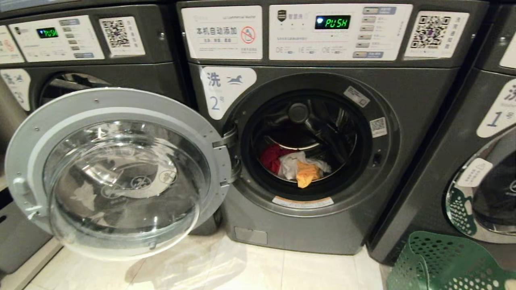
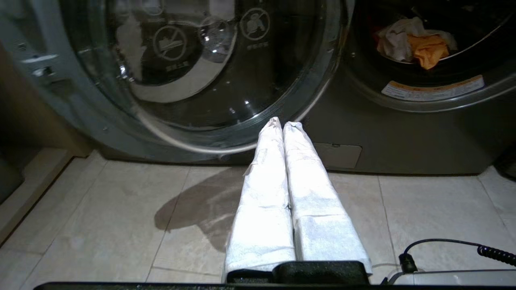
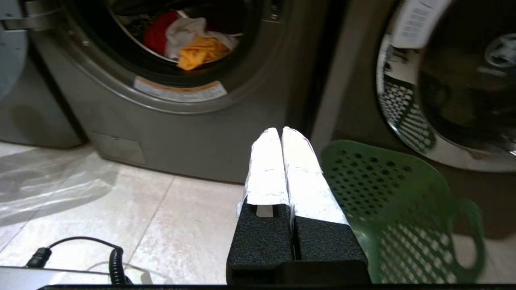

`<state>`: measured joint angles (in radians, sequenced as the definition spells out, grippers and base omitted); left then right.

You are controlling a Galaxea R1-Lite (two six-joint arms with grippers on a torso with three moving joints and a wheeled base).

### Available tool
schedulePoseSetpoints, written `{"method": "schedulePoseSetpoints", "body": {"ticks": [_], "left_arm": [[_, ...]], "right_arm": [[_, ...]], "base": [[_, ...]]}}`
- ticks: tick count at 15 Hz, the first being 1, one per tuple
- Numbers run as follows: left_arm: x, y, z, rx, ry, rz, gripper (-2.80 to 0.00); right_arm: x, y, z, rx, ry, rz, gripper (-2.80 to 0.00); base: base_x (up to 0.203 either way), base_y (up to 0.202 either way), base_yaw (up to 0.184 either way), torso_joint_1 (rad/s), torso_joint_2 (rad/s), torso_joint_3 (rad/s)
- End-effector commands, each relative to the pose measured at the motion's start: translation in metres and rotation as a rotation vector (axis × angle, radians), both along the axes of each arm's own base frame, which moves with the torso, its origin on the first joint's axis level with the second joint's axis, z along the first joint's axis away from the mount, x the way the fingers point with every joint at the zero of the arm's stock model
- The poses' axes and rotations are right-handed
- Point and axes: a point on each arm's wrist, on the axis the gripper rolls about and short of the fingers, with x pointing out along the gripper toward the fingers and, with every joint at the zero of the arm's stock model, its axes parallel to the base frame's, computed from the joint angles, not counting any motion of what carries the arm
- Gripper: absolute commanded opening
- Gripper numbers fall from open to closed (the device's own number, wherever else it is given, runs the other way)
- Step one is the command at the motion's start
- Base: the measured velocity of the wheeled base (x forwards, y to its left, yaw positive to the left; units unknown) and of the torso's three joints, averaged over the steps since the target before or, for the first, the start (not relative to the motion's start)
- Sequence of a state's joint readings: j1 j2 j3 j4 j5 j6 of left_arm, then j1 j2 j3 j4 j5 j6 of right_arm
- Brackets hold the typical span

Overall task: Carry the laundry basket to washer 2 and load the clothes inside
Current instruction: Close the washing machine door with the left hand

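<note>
Washer 2 point(image 1: 322, 225) stands straight ahead, its round glass door point(image 1: 117, 173) swung wide open to the left. Inside the drum lie the clothes point(image 1: 296, 163): a red piece, a white piece and an orange one in front. The clothes point(image 2: 415, 42) also show in the left wrist view, and the clothes point(image 3: 189, 40) in the right wrist view. The green laundry basket point(image 1: 443, 262) sits on the floor at the lower right, in front of washer 1; I see nothing in the part that shows. My left gripper point(image 2: 282, 123) is shut and empty, low before the open door. My right gripper point(image 3: 281, 129) is shut and empty beside the laundry basket point(image 3: 395, 193).
Washer 1 point(image 1: 463, 169) stands to the right with its door closed, mirroring the basket. Another machine point(image 1: 80, 44) is at the left behind the open door. The floor point(image 1: 242, 270) is pale tile. A coiled black cable point(image 3: 109, 257) runs along my base.
</note>
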<state>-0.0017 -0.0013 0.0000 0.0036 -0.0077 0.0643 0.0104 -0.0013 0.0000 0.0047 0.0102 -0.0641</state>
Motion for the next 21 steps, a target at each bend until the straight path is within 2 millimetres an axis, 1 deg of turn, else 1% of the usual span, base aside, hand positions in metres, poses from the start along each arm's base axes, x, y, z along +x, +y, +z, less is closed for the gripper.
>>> {"method": "schedulePoseSetpoints", "body": {"ticks": [1, 4, 11, 18, 21], "left_arm": [[0.0000, 0.0000, 0.0001, -0.001, -0.001, 0.000, -2.80], [0.0000, 0.0000, 0.0000, 0.000, 0.000, 0.000, -2.80], [0.0000, 0.0000, 0.0002, 0.000, -0.002, 0.000, -2.80], [0.0000, 0.0000, 0.0002, 0.000, -0.002, 0.000, -2.80], [0.0000, 0.0000, 0.0002, 0.000, -0.002, 0.000, -2.80]], "right_arm": [[0.0001, 0.0000, 0.0000, -0.002, 0.001, 0.001, -2.80], [0.0001, 0.0000, 0.0000, -0.001, 0.001, 0.001, -2.80], [0.0001, 0.0000, 0.0002, -0.002, 0.000, 0.001, -2.80], [0.0001, 0.0000, 0.0002, -0.003, 0.000, 0.001, -2.80], [0.0001, 0.0000, 0.0002, 0.000, 0.000, 0.001, -2.80]], "base": [[-0.002, 0.007, -0.165, 0.007, 0.00, -0.002], [-0.003, 0.004, -0.109, 0.004, 0.00, 0.000], [0.000, 0.000, 0.000, 0.000, 0.00, 0.000], [-0.184, 0.000, 0.001, 0.001, 0.00, 0.001], [-0.031, 0.000, 0.000, -0.001, 0.00, 0.001]]}}
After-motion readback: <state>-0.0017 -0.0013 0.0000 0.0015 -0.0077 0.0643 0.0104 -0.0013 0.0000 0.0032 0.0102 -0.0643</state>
